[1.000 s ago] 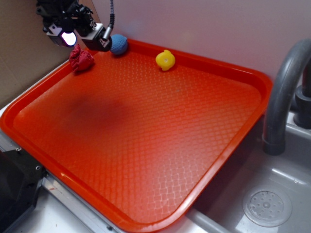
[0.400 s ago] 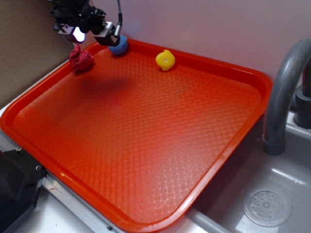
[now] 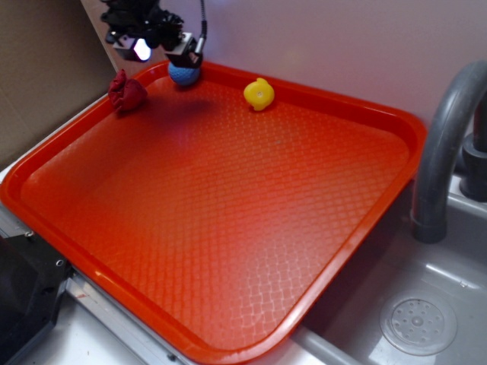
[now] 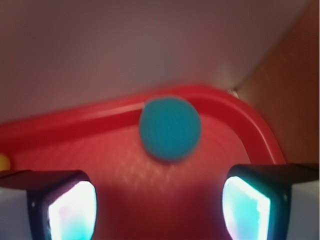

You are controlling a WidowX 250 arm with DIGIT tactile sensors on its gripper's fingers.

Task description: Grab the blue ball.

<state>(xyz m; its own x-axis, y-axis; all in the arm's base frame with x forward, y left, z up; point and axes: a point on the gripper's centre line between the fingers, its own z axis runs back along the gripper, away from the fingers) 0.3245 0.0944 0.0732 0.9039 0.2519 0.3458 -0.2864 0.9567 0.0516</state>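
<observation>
The wide middle and lower part of the orange tray [image 3: 228, 228] is seen bare, leaving open passage. At the upper left of the exterior frame, the blue ball [image 3: 183, 74] is crowded against the tray's far rim, with the wall close behind. The dark red cloth lump [image 3: 126, 92] lies near on its left, the yellow toy [image 3: 259, 93] well apart on its right. In the wrist frame, the gap between the parted fingers [image 4: 60, 205] is unobstructed up to the ball. At the right edge, the grey faucet [image 3: 449, 144] rises beside the tray.
</observation>
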